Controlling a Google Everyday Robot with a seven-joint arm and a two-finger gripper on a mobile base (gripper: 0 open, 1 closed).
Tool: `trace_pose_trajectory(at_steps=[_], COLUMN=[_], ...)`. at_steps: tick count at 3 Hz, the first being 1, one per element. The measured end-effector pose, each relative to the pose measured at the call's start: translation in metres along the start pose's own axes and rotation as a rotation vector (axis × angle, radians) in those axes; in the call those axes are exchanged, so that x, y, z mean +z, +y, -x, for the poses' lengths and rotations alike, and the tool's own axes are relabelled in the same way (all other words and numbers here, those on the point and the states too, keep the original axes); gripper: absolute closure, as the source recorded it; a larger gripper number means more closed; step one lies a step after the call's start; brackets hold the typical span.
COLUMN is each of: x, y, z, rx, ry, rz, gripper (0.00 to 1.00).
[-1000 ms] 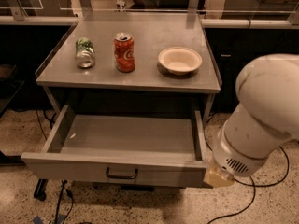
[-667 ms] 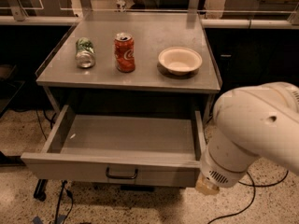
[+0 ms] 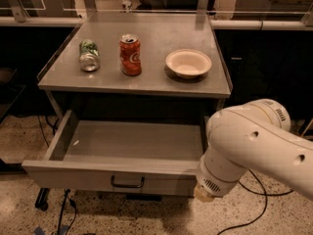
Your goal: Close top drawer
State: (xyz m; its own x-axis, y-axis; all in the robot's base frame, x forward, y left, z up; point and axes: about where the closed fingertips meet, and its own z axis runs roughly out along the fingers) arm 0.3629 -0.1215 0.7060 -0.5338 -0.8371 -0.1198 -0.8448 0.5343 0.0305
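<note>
The top drawer (image 3: 98, 176) stands pulled far out from under the grey table; its inside is bare. Its flat front panel faces me with a small dark bar handle (image 3: 127, 182) at the centre. My white arm (image 3: 244, 148) reaches in from the right, and its lower end (image 3: 208, 187) sits at the drawer front's right corner. My gripper itself is partly in view, just below the arm's white wrist. No other drawer fronts show.
On the table top (image 3: 146, 82) lie a green can (image 3: 89, 55) on its side, an upright red can (image 3: 130, 55) and a white bowl (image 3: 188, 63). Cables (image 3: 63, 212) run over the speckled floor below the drawer. A railing crosses at the back.
My arm has moved down, at the drawer front's right corner. The drawer stays open as before.
</note>
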Motion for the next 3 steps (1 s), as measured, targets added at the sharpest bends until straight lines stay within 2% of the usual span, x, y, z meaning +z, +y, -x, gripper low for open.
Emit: trace_pose_trajectory(at_steps=[3], x=[0.047], y=[-0.03], z=[0.028], rx=[0.008], ry=[-0.035], rz=[-0.018], gripper=[1.0])
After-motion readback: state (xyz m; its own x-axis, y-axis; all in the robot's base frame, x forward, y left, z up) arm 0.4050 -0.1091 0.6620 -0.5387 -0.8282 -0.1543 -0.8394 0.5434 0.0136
